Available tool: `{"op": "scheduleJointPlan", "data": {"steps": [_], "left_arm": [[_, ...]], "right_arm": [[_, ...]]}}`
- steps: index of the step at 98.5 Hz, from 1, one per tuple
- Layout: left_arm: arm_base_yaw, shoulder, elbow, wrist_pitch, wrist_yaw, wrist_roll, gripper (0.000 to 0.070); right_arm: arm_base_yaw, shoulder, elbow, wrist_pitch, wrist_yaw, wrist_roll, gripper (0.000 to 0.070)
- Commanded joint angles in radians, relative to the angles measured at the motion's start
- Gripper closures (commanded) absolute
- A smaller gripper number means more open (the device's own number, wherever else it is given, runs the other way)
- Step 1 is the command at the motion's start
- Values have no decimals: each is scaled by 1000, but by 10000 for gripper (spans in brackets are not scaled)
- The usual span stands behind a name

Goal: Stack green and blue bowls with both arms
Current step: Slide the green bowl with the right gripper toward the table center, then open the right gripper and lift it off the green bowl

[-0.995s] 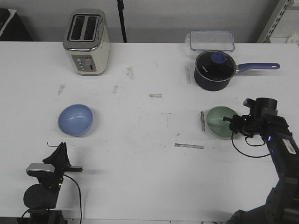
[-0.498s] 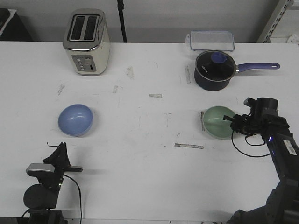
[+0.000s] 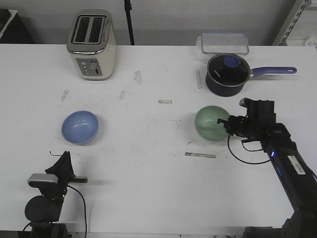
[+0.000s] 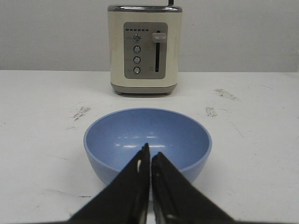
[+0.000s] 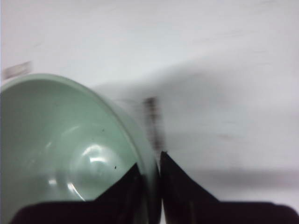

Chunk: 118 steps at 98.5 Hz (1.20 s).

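green bowl [image 5: 60, 149] cut off at frame edge in right wrist view, tabletop [image 5: 224, 70] blurred, left end effector [image 4: 150, 161] base cropped

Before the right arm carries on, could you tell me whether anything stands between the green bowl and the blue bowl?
Nothing visible does. The green bowl, held at its rim by the right pincer, faces bare table across to the blue bowl.

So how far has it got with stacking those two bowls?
Early on. The right claw has pinched the rim of the green bowl, which looks lifted and tilted. The blue bowl sits untouched on the table, with the left claw shut just before it. Bringing the bowls together and nesting them remains.
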Motion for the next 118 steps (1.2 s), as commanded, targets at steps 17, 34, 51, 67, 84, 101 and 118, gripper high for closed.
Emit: {"op": "scheduleJointPlan", "data": {"steps": [17, 34, 51, 67, 84, 101, 118], "left_arm": [[1, -2, -22, 13, 1, 8, 698], [1, -2, -22, 13, 1, 8, 698], [1, -2, -22, 13, 1, 8, 698], [1, -2, -22, 13, 1, 8, 698], [1, -2, -22, 13, 1, 8, 698], [1, -2, -22, 13, 1, 8, 698], [1, -2, -22, 13, 1, 8, 699]], "right_arm": [[183, 21, 9, 52, 50, 164, 685], [322, 45, 9, 59, 149, 283, 685], [425, 88, 9, 101, 162, 385, 685], [487, 129, 9, 151, 164, 451, 685], [531, 162, 9, 171, 232, 507, 686], [550, 172, 9, 171, 275, 507, 686], [557, 172, 9, 170, 288, 507, 685]]}}
